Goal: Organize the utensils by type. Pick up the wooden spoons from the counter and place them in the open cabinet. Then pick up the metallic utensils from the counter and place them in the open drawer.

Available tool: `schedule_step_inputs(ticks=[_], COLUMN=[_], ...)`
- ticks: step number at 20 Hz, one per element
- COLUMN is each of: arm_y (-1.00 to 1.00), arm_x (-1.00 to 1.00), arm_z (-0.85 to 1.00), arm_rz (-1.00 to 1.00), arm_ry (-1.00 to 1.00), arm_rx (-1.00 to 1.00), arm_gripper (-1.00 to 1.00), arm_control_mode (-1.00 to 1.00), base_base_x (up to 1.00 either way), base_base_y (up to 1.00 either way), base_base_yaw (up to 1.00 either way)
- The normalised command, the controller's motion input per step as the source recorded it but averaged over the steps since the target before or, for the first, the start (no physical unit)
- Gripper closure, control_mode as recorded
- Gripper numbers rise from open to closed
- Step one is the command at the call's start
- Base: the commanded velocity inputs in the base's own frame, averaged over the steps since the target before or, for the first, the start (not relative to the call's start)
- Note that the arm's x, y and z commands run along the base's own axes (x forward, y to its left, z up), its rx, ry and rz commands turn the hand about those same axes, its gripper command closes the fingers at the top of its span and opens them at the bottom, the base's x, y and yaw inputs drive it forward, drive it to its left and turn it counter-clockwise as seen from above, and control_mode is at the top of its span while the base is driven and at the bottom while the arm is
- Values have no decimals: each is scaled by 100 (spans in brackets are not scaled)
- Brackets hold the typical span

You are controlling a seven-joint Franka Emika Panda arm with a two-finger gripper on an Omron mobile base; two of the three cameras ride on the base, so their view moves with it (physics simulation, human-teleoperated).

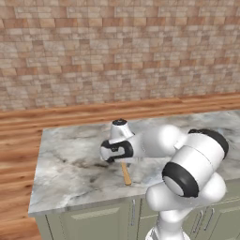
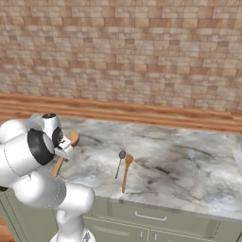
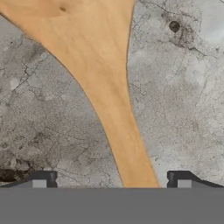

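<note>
Wood spoon, large [image 3: 109,87]: light tan, flat on counter [image 2: 165,156]; handle seen running between the two fingertips [image 3: 43,179] in hand view.
Gripper [image 3: 111,180]: jaws spread wide, one tip each side of handle, nothing gripped; contact w/ spoon can't be told.
Wood spoon, small [image 2: 126,172]: darker, mid-counter nr front edge.
Dark metal spoon [image 2: 119,164]: just beside it.
Pale metal spoon [image 2: 192,163]: further right, well apart.

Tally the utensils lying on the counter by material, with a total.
Wooden spoons: 2, the large light one under the arm and the smaller orange-brown one.
Metal utensils: 2, a dark grey spoon and a pale grey one farther right.
Total: 4, all on the counter.
</note>
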Motion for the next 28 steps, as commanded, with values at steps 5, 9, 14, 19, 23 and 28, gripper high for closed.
schedule_step_inputs(ticks=[5,9,14,19,23,28], arm_y=[-2,0,0,-5,-15,-21], arm_x=[25,24,13,0,-2,-10], arm_z=[-28,-19,-21,-30,-23,6], arm_rz=[0,1,0,0,0,3], arm_ry=[1,0,0,0,0,-9], arm_rx=[0,0,0,0,0,6], arm_gripper=[-100,-100,-100,100,100,100], arm_control_mode=[-100,-100,-100,-100,-100,-100], base_base_x=[0,0,0,0,0,0], base_base_y=[0,0,0,0,0,0], base_base_yaw=[0,0,0,0,0,0])
